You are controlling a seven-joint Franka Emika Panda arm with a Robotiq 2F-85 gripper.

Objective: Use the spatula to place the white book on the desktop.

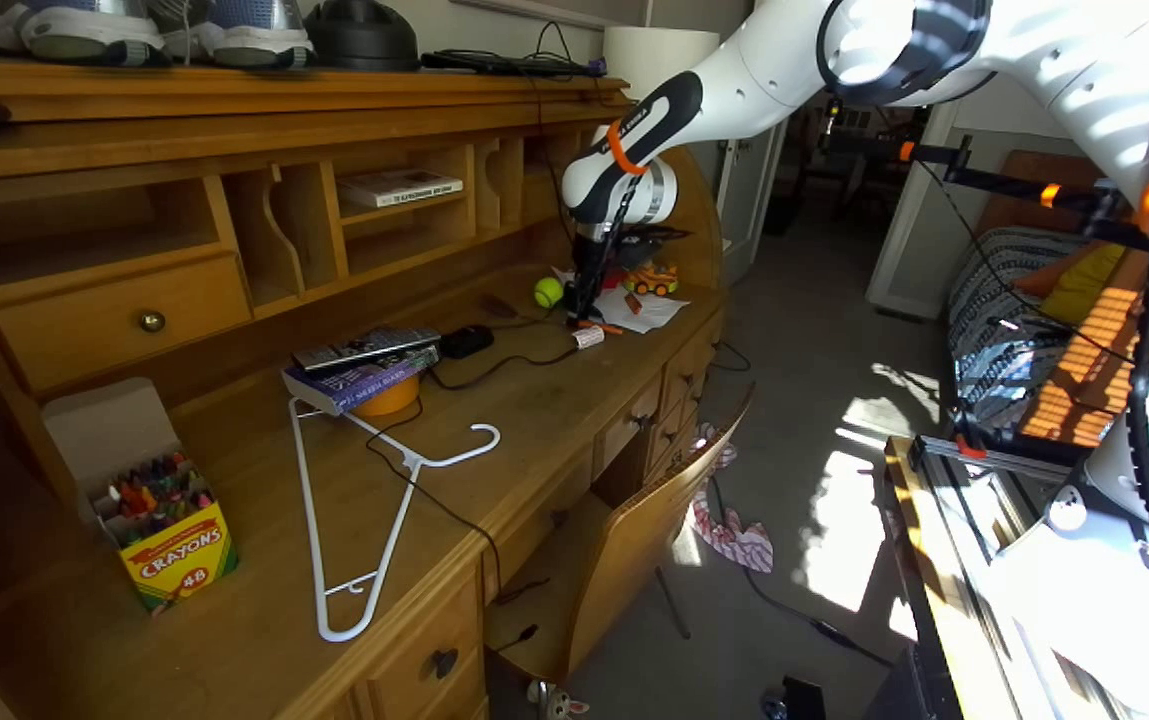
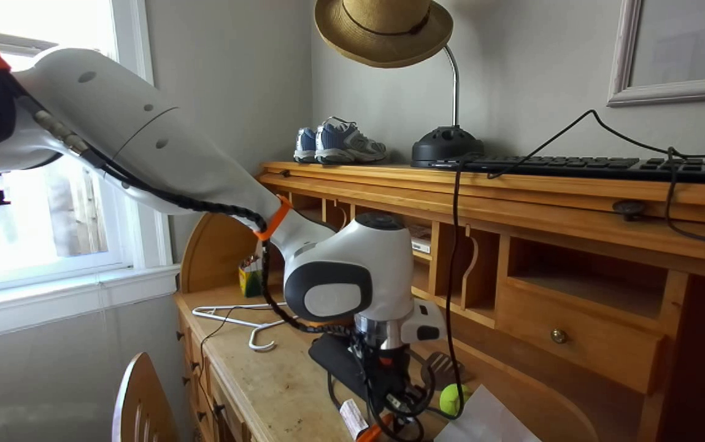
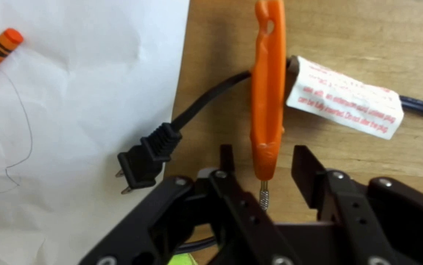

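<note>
the tool straddles the spatula where its orange handle meets the metal shank. its jaws stand apart with wood showing on both sides of the handle, so nothing is held. the handle runs along the gap between them, which should let them meet it squarely; a hold this low on the handle probably steers the head better.

the cord passes under the handle; it may prop it up a little, handy for gripping, though it could snag on lifting. the slotted head, likely the far end, lies just beside the ball, which could roll if nudged.

the white book lies flat in a cubby above the worktop, printed edge outward. walls hem it in, presumably why a thin blade is wanted to reach in and draw it out. the task looks barely begun: the spatula seems not yet lifted.
</note>
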